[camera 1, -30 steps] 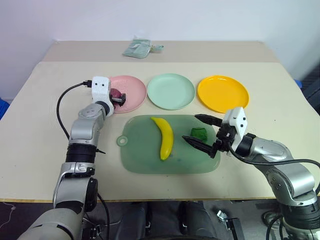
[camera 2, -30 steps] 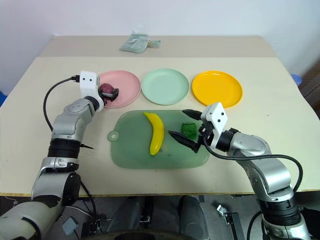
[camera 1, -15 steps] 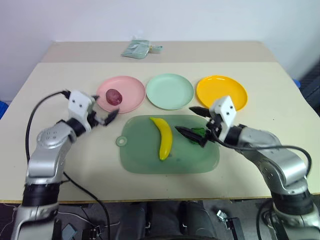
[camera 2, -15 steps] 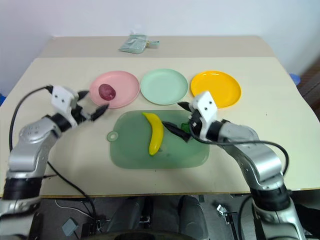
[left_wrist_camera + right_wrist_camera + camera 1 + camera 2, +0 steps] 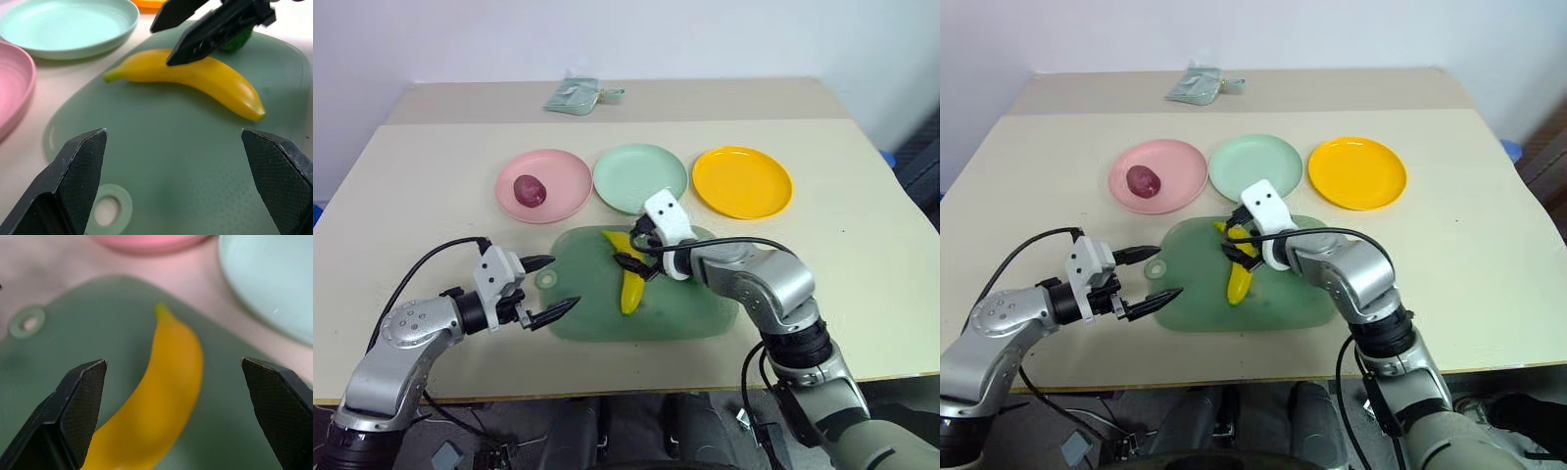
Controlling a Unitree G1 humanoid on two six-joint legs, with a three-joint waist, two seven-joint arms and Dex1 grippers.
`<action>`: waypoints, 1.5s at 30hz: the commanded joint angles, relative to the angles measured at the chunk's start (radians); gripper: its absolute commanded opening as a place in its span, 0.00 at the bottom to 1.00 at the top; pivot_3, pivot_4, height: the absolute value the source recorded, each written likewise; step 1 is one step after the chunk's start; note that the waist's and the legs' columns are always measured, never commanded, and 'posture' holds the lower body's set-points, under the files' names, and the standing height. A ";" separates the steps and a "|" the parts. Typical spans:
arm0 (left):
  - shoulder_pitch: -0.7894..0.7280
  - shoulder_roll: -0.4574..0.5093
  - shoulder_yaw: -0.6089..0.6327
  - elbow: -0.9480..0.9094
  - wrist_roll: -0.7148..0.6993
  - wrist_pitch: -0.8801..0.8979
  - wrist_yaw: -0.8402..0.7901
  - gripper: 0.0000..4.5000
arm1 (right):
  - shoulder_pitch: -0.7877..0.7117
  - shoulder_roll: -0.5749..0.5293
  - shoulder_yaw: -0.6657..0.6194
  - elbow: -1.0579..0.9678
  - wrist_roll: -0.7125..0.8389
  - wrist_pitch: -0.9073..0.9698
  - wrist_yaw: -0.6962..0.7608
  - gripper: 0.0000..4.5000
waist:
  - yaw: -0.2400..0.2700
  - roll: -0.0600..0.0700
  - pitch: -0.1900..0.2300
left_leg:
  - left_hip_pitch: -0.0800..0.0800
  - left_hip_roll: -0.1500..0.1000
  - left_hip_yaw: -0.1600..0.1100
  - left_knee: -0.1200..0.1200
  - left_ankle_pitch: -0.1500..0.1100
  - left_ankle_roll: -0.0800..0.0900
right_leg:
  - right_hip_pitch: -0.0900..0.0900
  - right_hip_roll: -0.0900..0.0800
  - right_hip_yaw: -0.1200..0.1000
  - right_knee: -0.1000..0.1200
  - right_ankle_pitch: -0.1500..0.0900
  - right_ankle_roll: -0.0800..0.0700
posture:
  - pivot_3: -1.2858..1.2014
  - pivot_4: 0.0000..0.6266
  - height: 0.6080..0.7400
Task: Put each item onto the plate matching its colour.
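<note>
A dark red fruit (image 5: 530, 189) lies on the pink plate (image 5: 563, 171) at the back left. The mint green plate (image 5: 640, 177) and the yellow plate (image 5: 742, 181) stand bare to its right. The yellow banana (image 5: 630, 285) lies on the green cutting board (image 5: 597, 318). My right gripper (image 5: 628, 250) hangs open just over the banana's far end, one finger on each side. The green vegetable (image 5: 238, 39) peeks out behind that gripper in the left wrist view. My left gripper (image 5: 564, 282) is open and holds nothing, low at the board's left edge by its hanging hole.
A crumpled pale green packet (image 5: 573, 95) lies at the table's far edge. A black cable (image 5: 421, 274) loops from my left wrist over the near left of the table. The three plates sit in a row just behind the board.
My left gripper let go of the red fruit on the pink plate and drew back to the board's near-left edge. My right gripper swung left, from the green vegetable to over the banana.
</note>
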 commanded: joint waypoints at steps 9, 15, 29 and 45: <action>0.017 0.011 0.048 -0.019 -0.008 -0.022 0.017 1.00 | -0.066 0.035 0.022 0.023 -0.052 0.036 0.005 0.39 | -0.003 0.000 0.000 | 0.000 0.000 0.000 0.000 0.000 0.000 | 0.000 0.001 0.000 0.000 0.000 0.000 | 0.52 0.24 1.00; 0.012 0.008 0.046 -0.010 -0.007 -0.030 0.020 1.00 | -0.113 0.087 -0.043 -0.022 -0.015 -0.017 0.042 0.39 | -0.002 0.000 -0.001 | 0.000 0.000 0.001 -0.001 0.000 0.000 | 0.000 0.001 0.000 0.000 0.000 0.000 | 0.52 0.24 1.00; 0.018 0.011 0.035 -0.001 -0.003 -0.045 0.009 1.00 | -0.135 -0.088 0.045 0.016 -0.081 -0.051 0.128 0.90 | -0.006 0.001 -0.001 | 0.000 0.000 0.001 -0.002 0.000 0.000 | -0.001 0.001 0.000 0.000 0.000 0.000 | 0.52 0.24 1.00; 0.012 0.008 0.027 0.003 0.010 -0.058 0.004 1.00 | -0.089 -0.102 0.147 0.055 -0.141 0.030 0.116 0.99 | -0.002 0.000 -0.001 | 0.000 0.000 0.001 -0.002 0.000 0.000 | -0.001 0.001 0.000 -0.001 0.000 0.000 | 0.52 0.24 1.00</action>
